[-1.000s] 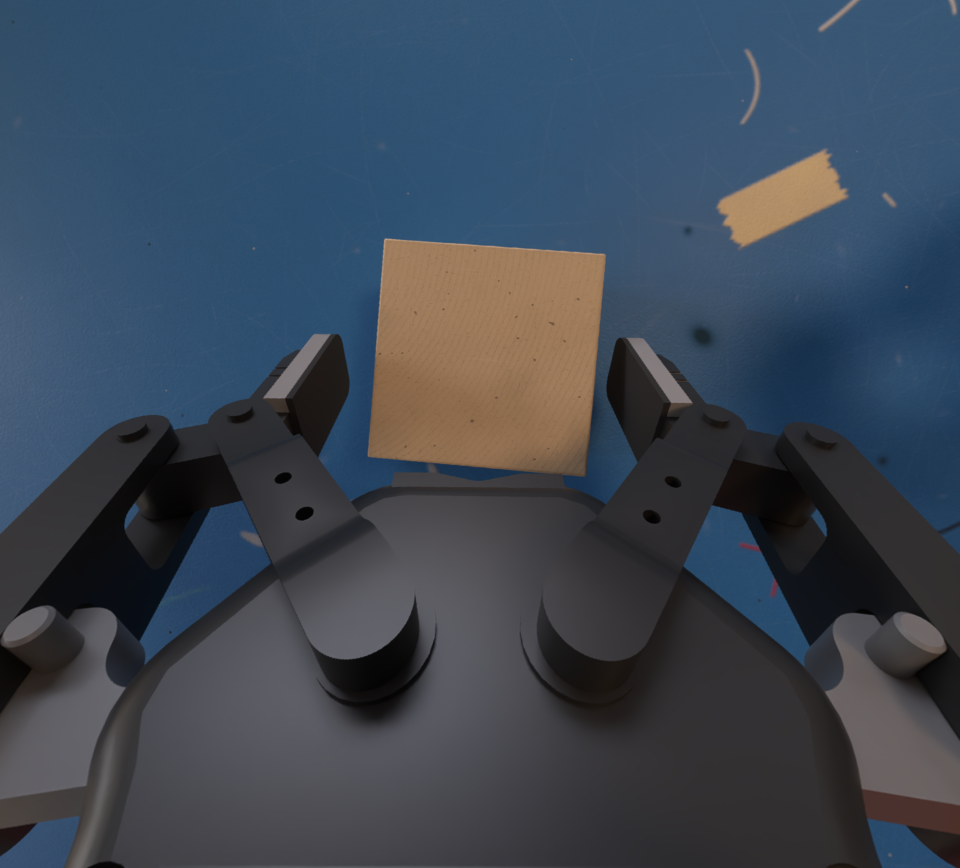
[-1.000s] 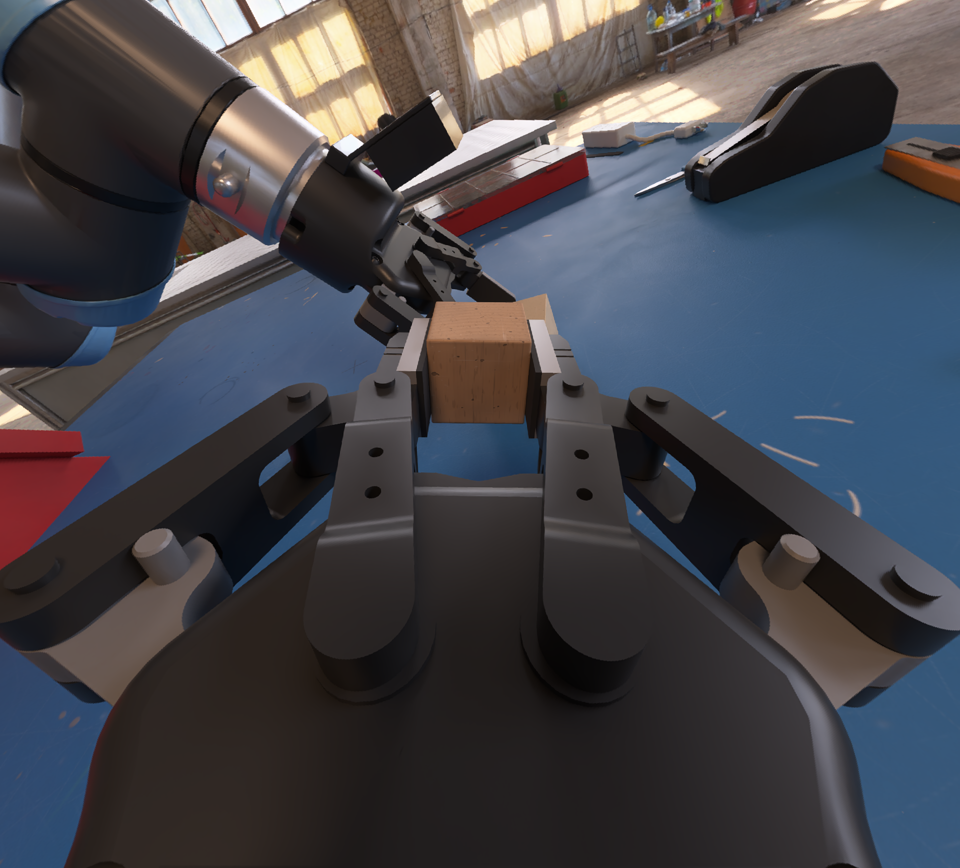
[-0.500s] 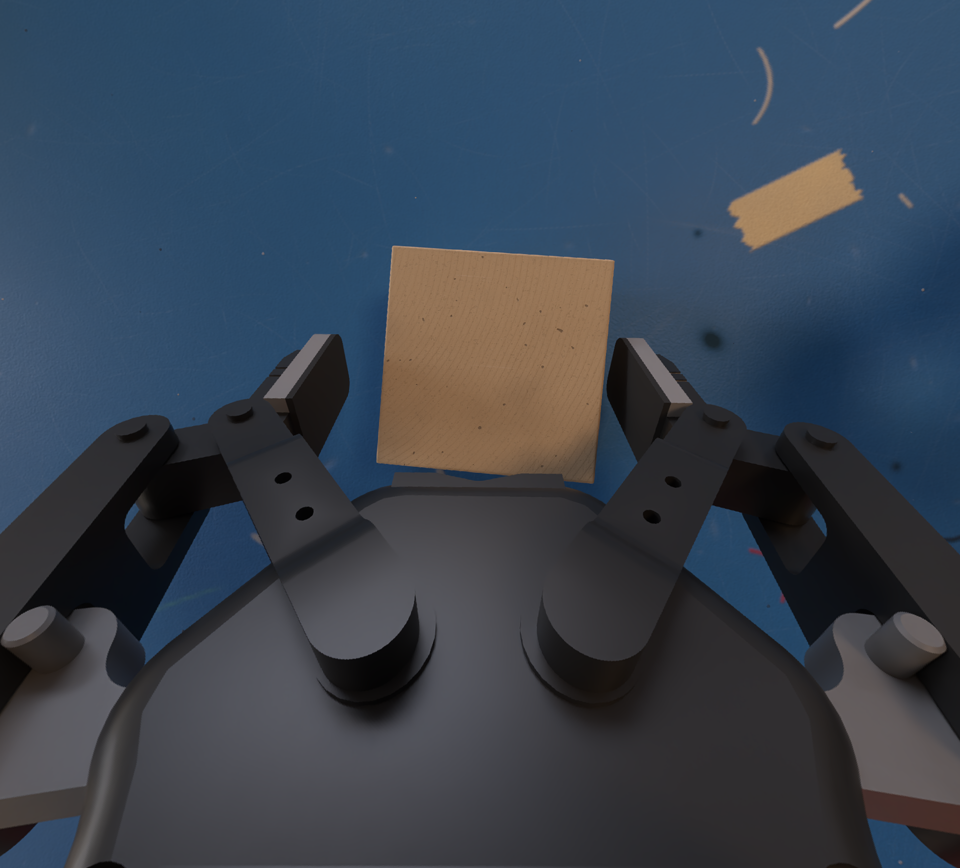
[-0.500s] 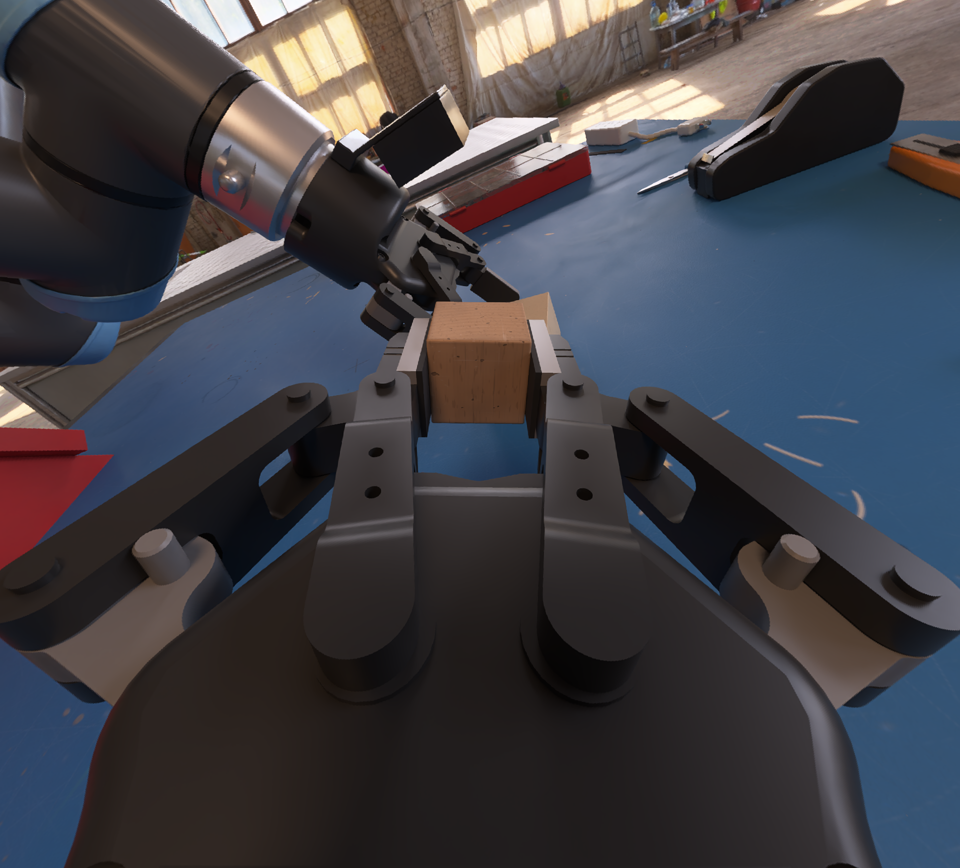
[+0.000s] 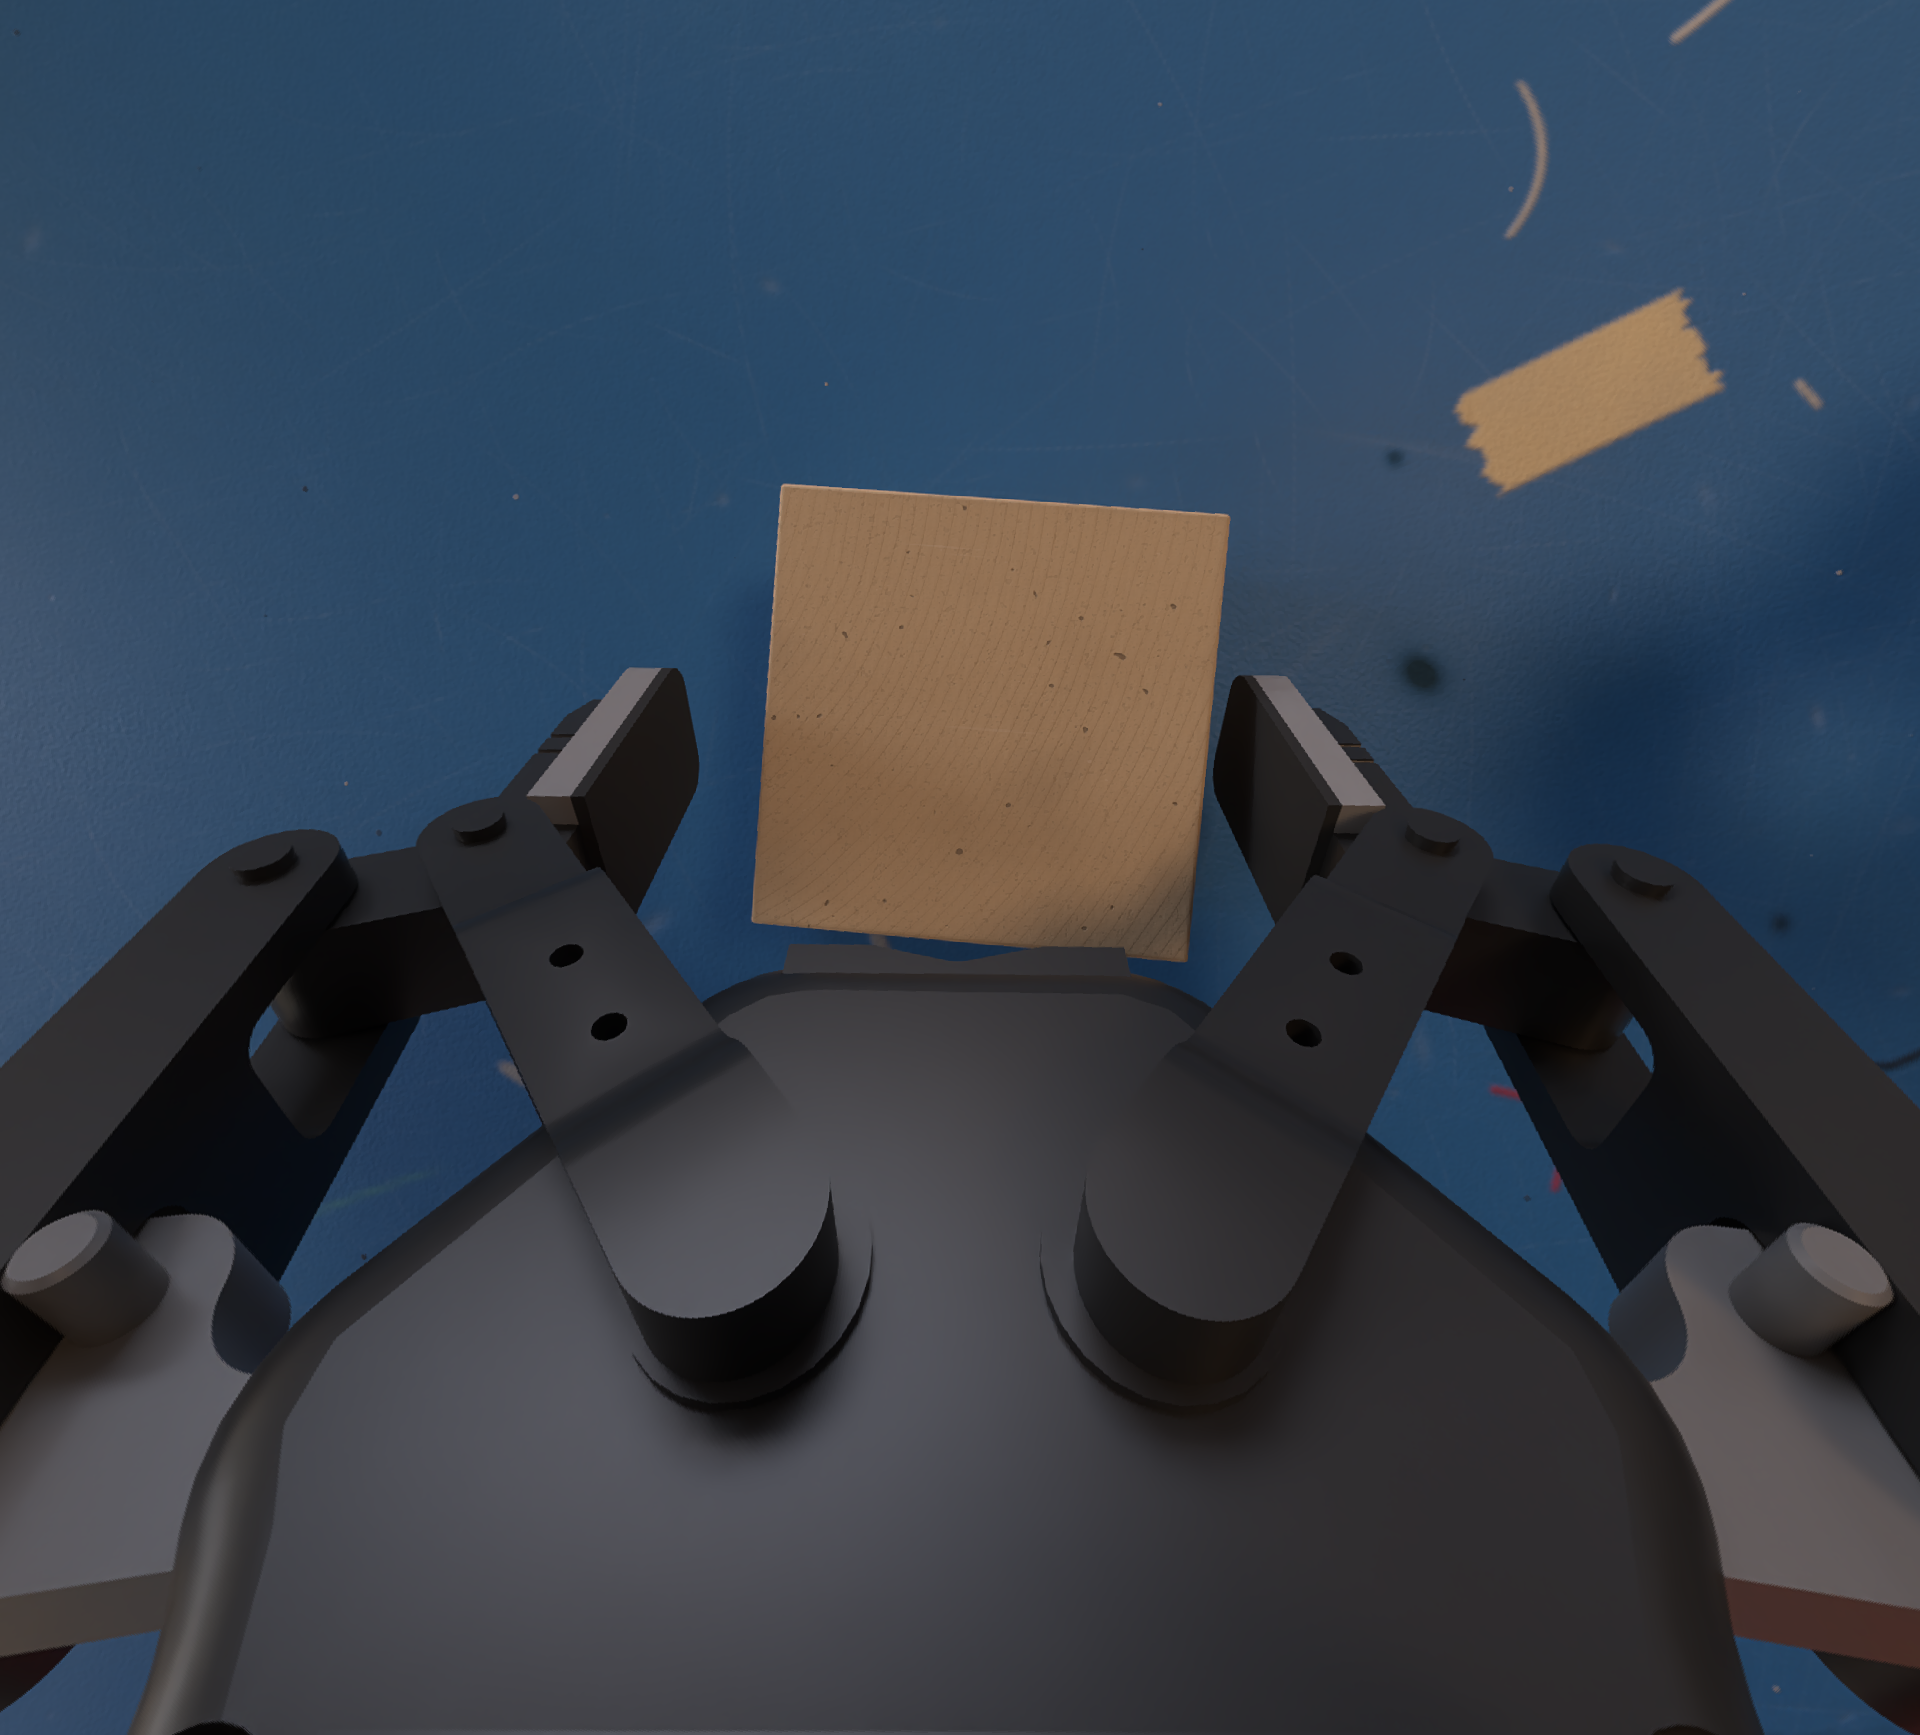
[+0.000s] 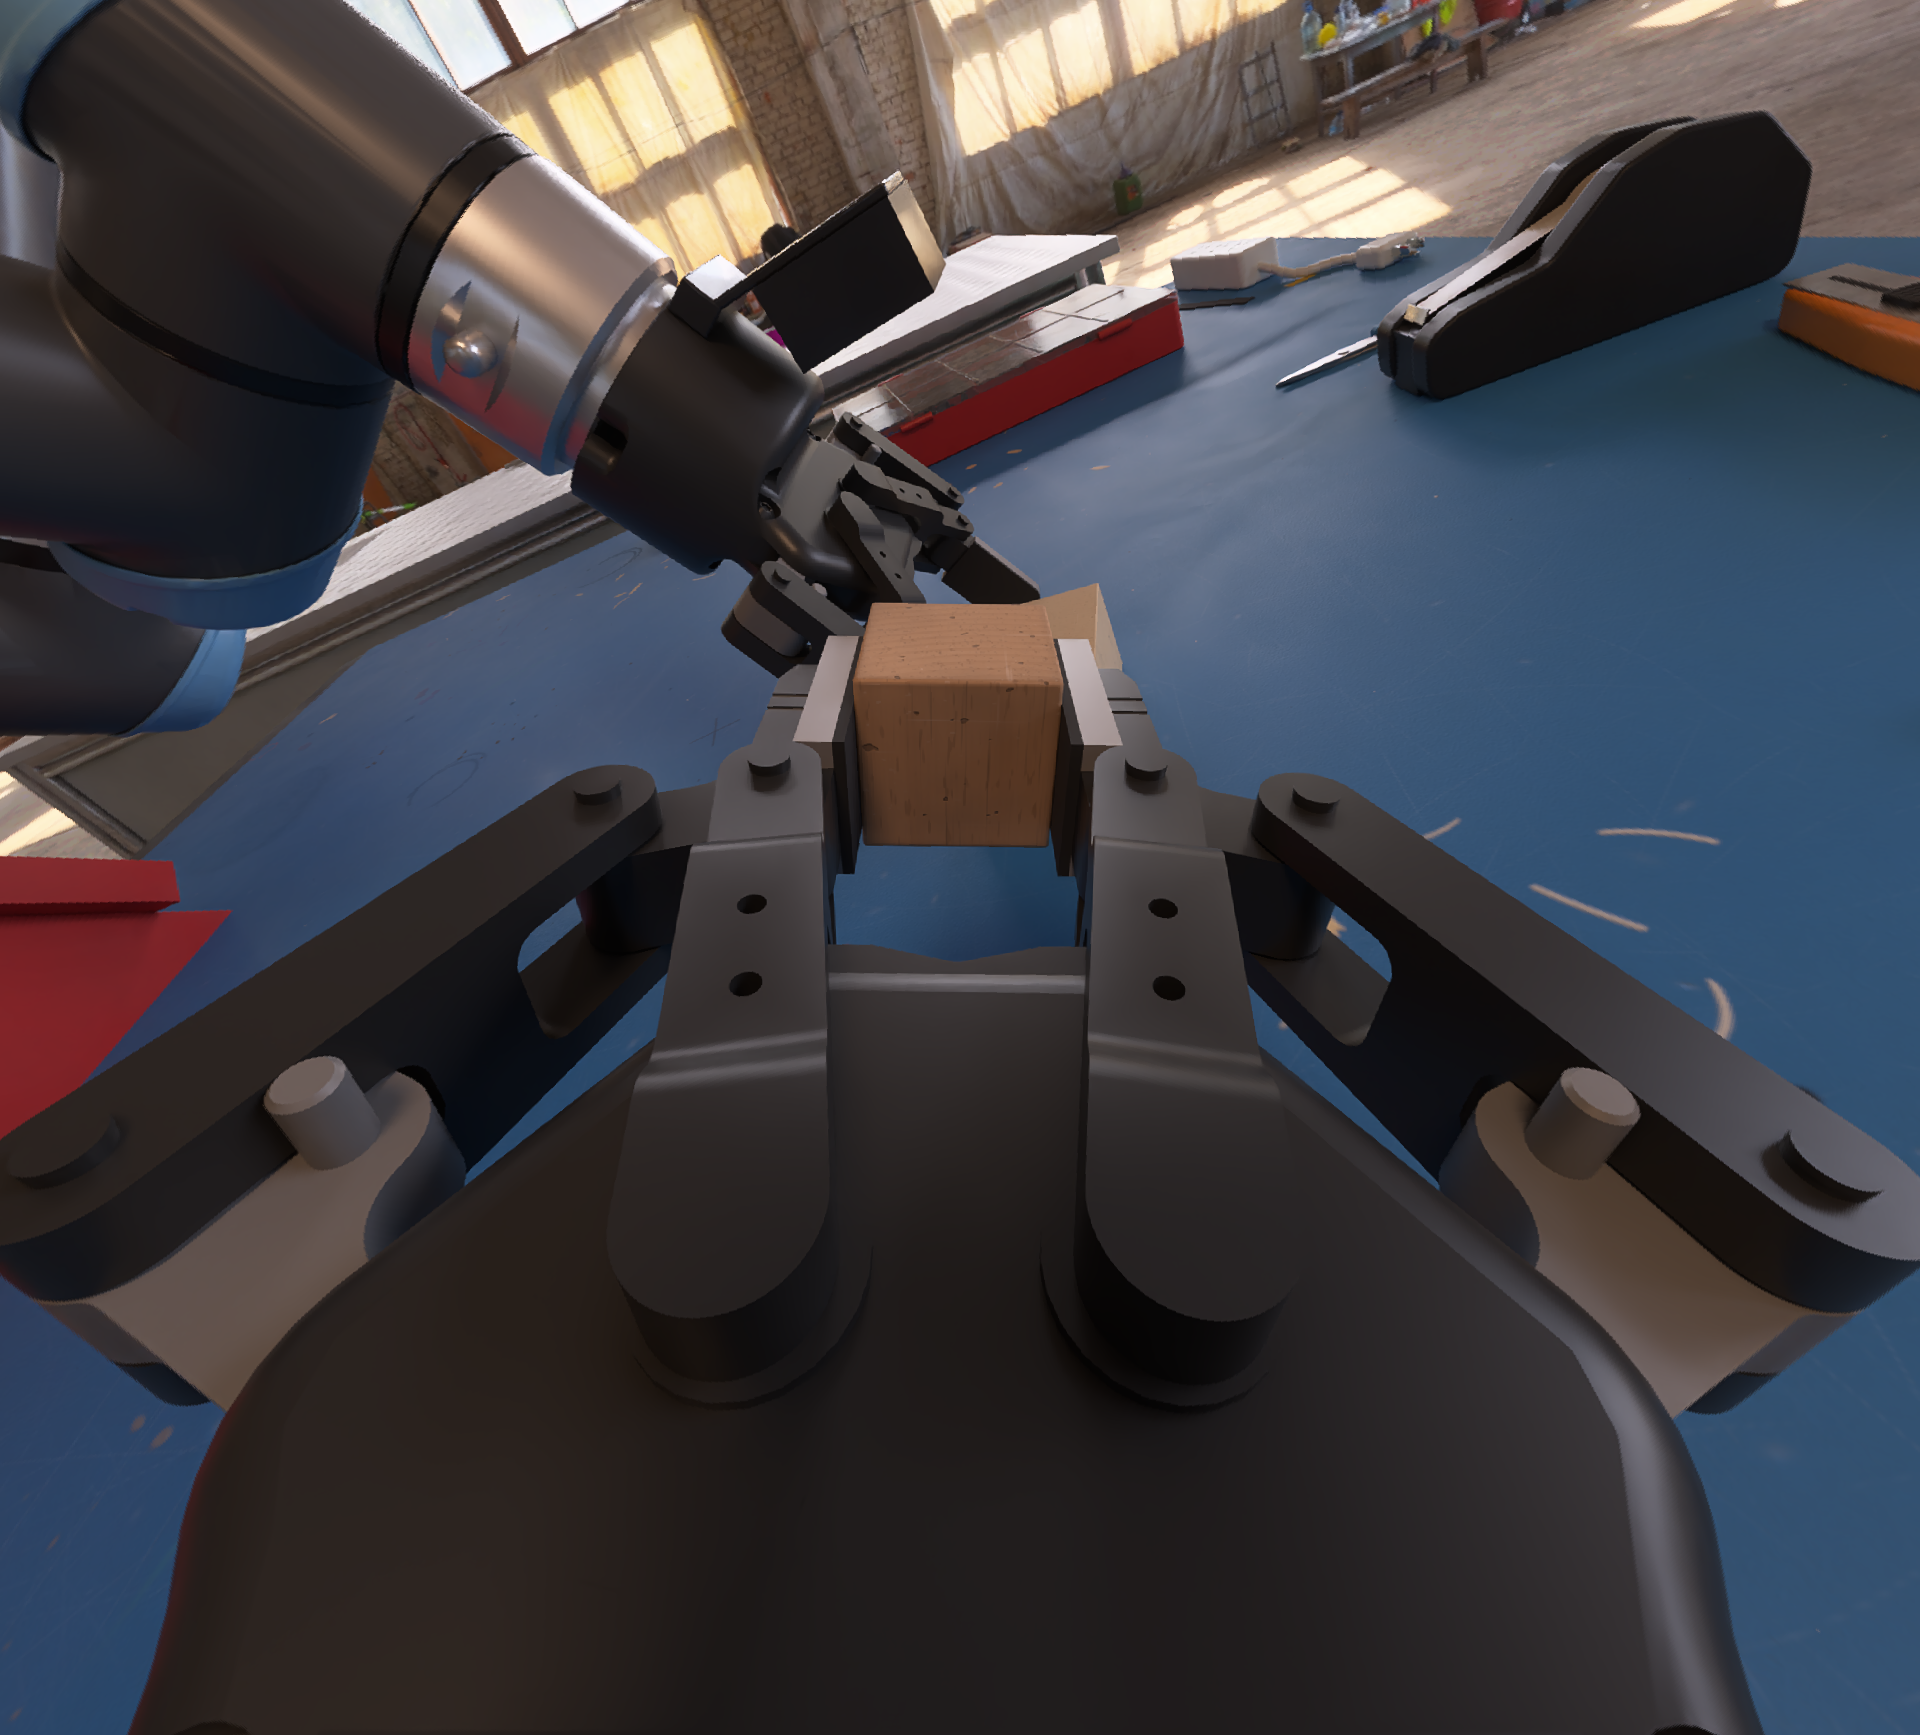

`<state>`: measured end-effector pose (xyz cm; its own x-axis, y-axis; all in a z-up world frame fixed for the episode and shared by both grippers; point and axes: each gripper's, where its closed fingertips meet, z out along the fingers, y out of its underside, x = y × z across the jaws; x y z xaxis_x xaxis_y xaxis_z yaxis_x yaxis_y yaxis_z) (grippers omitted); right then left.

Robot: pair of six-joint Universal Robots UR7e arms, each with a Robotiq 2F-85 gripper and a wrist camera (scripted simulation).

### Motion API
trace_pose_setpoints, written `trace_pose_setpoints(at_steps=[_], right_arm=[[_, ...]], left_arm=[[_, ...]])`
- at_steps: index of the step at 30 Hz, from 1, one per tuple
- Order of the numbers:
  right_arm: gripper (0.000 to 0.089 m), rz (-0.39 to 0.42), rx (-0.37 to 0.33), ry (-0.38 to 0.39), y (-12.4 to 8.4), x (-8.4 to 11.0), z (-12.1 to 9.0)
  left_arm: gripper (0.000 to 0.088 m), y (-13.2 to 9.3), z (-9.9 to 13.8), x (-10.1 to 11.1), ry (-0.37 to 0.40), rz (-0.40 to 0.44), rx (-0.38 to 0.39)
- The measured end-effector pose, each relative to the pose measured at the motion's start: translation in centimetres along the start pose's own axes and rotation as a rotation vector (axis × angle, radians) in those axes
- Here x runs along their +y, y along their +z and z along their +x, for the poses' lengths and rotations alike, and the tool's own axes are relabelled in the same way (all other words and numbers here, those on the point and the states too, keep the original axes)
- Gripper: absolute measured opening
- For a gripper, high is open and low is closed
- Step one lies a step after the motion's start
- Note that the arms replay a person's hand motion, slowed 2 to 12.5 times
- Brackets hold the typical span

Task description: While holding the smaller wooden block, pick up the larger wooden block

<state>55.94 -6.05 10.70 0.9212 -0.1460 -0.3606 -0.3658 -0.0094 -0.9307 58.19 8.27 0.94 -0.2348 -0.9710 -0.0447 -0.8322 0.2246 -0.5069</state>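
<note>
In the left wrist view, the larger wooden block [image 5: 992,729] lies on the blue table, seen from above. My left gripper [image 5: 956,750] is open with one finger on each side of the block, small gaps showing between pads and wood. In the right wrist view, my right gripper [image 6: 956,709] is shut on the smaller wooden block [image 6: 956,735] and holds it above the table. Behind it the left arm [image 6: 312,314] reaches down, and a corner of the larger block [image 6: 1086,625] shows past the small one.
A strip of tan tape [image 5: 1590,402] and pale curved scuff marks [image 5: 1532,158] lie on the table to the right. Farther off stand a black tape dispenser [image 6: 1621,272], scissors [image 6: 1330,360], an orange object [image 6: 1860,324], a red-edged tray [image 6: 1018,366] and a red shape [image 6: 83,968].
The larger block has shifted slightly right in the left wrist view and now sits nearer the right one of the open fingers. The right gripper still holds the small block.
</note>
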Motion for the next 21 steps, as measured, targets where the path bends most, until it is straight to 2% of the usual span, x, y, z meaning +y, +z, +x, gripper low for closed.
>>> trace_pose_setpoints(at_steps=[16, 21], right_arm=[[0.0291, -0.002, -0.002, 0.000, 0.02, 0.04, -0.04], [0.0291, -0.003, -0.003, 0.000, 0.03, 0.06, -0.06]], left_arm=[[0.0847, -0.06, 0.19, 0.24, 0.011, -0.048, 0.033], [0.0782, -0.03, 0.51, 0.19, 0.014, -0.057, 0.061]])
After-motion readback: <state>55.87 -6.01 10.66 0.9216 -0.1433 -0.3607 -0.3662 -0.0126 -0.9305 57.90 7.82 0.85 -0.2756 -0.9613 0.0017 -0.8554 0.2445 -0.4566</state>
